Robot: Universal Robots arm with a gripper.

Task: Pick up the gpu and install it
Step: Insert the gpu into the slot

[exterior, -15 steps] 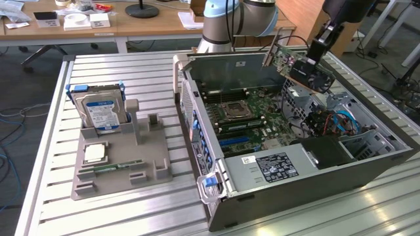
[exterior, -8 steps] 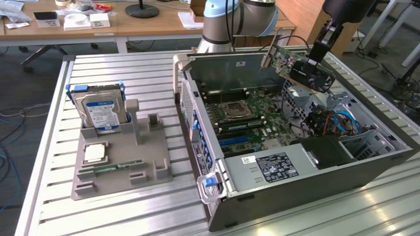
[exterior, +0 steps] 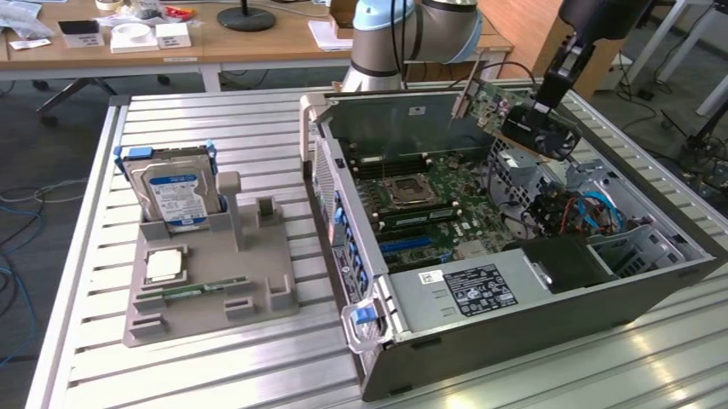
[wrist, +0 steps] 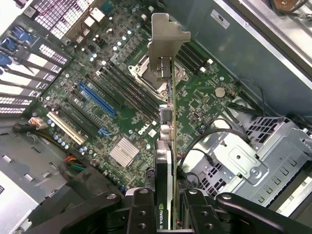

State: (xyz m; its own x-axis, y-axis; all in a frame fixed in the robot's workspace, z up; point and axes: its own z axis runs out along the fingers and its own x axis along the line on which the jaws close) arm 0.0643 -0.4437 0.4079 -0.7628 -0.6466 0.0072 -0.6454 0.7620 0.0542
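- We see the jaws clamped on the gpu (exterior: 527, 120), one finger on each face of the card; in the wrist view it runs edge-on between them.
- The gpu hangs in the air over the open computer case (exterior: 512, 328), towards the exterior view's right and near the case's far side. It is tilted, with its black cooler facing the exterior camera.
- In the wrist view its silver end bracket (wrist: 165, 44) points away from the camera and lies over the CPU socket (wrist: 141, 73) of the motherboard (wrist: 112, 105) below.
- The card is not yet seated in a slot; the blue slot (wrist: 97, 99) and the white slot (wrist: 68, 127) lie off to one side of it.
- On the slatted surface (exterior: 170, 375), towards the exterior view's left and well apart from the case, a grey holder (exterior: 216, 302) carries an upright hard drive (exterior: 173, 194) and a flat RAM stick (exterior: 205, 288).
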